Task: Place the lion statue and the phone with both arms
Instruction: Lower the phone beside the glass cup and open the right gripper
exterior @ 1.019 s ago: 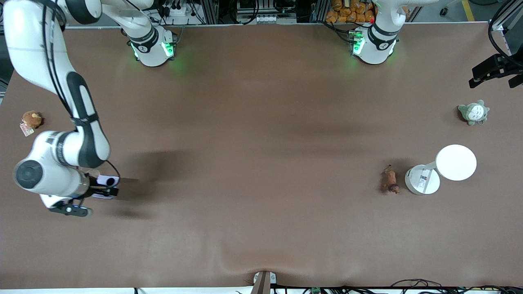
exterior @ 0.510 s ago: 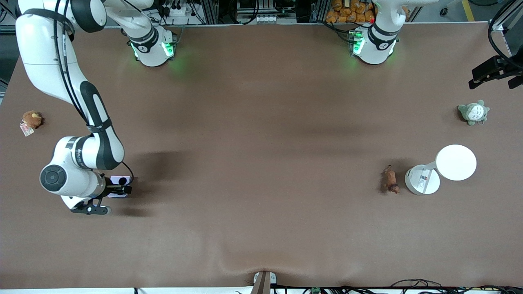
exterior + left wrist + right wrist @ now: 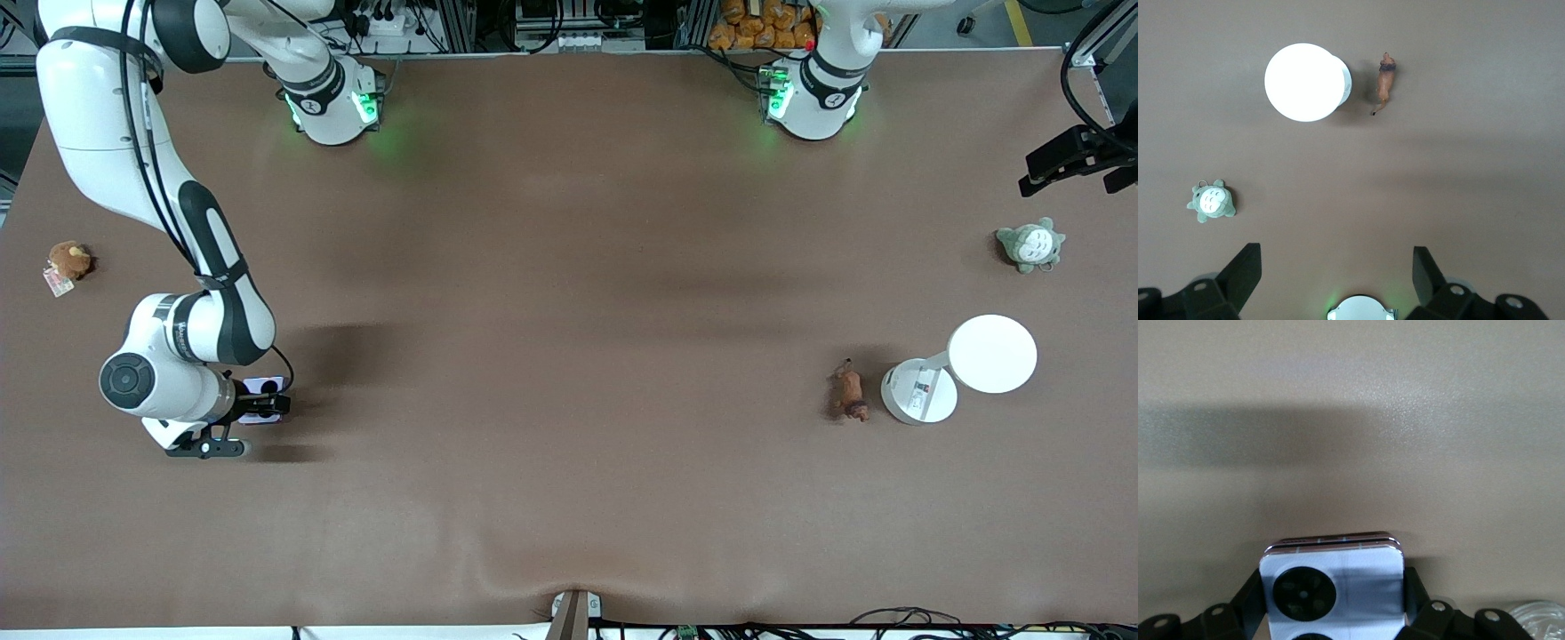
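Note:
The phone [image 3: 263, 389], pale lavender with round black camera circles, sits between the fingers of my right gripper [image 3: 267, 405], which is shut on it low over the table at the right arm's end. In the right wrist view the phone [image 3: 1338, 577] fills the gap of the right gripper [image 3: 1335, 597]; whether it touches the tabletop I cannot tell. The lion statue [image 3: 850, 394], small and reddish-brown, lies on the table beside a white lamp [image 3: 965, 366]. My left gripper [image 3: 1071, 164] hangs open and empty high over the table's edge at the left arm's end. The left wrist view shows the left gripper [image 3: 1336, 260] and the lion statue [image 3: 1385, 83].
A grey-green plush [image 3: 1029, 244] lies farther from the front camera than the lamp, and shows as the plush [image 3: 1211, 202] near the lamp [image 3: 1306, 82]. A brown plush toy [image 3: 68, 260] with a tag sits at the right arm's end of the table.
My right arm has carried the phone a short way toward the table's middle and then slowed. The left gripper, lion statue and lamp have barely moved.

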`<control>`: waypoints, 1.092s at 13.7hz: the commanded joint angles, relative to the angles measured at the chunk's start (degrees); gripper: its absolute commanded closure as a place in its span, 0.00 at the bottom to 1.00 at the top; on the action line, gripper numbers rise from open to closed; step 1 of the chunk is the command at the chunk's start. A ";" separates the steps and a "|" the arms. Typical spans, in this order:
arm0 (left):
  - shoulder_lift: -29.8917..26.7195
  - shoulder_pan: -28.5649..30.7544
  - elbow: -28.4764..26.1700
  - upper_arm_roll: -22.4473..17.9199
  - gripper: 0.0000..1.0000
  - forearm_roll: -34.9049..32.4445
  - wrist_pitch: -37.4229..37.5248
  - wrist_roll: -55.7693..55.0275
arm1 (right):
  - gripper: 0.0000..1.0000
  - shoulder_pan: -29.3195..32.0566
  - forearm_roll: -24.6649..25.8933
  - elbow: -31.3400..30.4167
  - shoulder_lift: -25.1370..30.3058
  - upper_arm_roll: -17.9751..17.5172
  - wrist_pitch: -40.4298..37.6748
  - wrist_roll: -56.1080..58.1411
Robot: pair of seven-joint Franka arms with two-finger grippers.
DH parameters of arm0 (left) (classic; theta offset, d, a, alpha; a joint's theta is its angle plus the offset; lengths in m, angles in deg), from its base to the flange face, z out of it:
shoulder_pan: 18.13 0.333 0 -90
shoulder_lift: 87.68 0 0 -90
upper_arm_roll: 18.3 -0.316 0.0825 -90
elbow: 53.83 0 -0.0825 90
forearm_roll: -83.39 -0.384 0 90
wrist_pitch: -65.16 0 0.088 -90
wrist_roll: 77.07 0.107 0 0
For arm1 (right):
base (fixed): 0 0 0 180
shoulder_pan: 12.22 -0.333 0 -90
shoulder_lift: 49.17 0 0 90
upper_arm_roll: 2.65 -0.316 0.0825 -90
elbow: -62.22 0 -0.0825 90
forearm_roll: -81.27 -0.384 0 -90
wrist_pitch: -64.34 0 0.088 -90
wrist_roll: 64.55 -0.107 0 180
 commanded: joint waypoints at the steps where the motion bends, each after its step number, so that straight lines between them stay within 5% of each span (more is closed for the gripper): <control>1: 0.81 0.25 0.94 -0.07 0.00 -0.60 0.19 0.15 | 0.00 1.11 0.26 -1.16 0.96 -0.35 0.11 0.76; 6: 1.08 0.16 1.03 -0.07 0.00 -0.24 0.19 -0.03 | 0.00 1.11 0.17 -0.28 7.00 -0.43 -2.08 0.93; 15: 1.16 0.25 1.03 -0.07 0.00 0.20 0.19 0.06 | 0.00 0.67 -0.18 0.60 29.42 -0.52 -24.93 0.67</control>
